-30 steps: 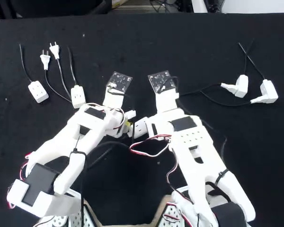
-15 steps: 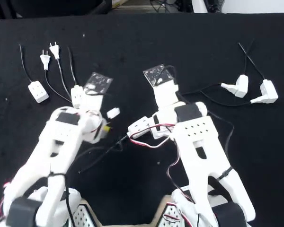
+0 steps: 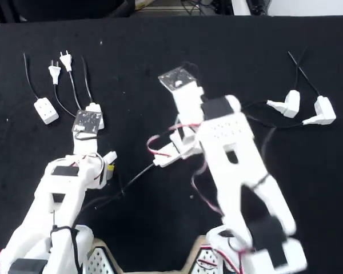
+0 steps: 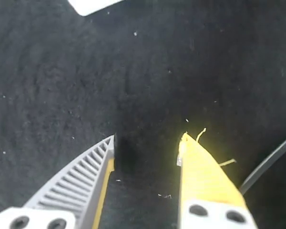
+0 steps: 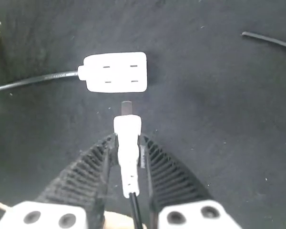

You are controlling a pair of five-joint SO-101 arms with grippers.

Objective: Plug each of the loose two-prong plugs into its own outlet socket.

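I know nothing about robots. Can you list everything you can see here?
Table: one, black, under everything.
Loose plugs: two, white, black cables, far left corner.
Left sockets: two, white, near those plugs; one lies partly under the left arm.
Middle socket: one, white, black cable, just ahead of the held plug.
Held plug: one, white, prongs toward the middle socket.
Angled connectors: two, white, black cables, far right.
Left gripper: grey and yellow, open over bare table.
Right gripper: black, shut on the held plug.
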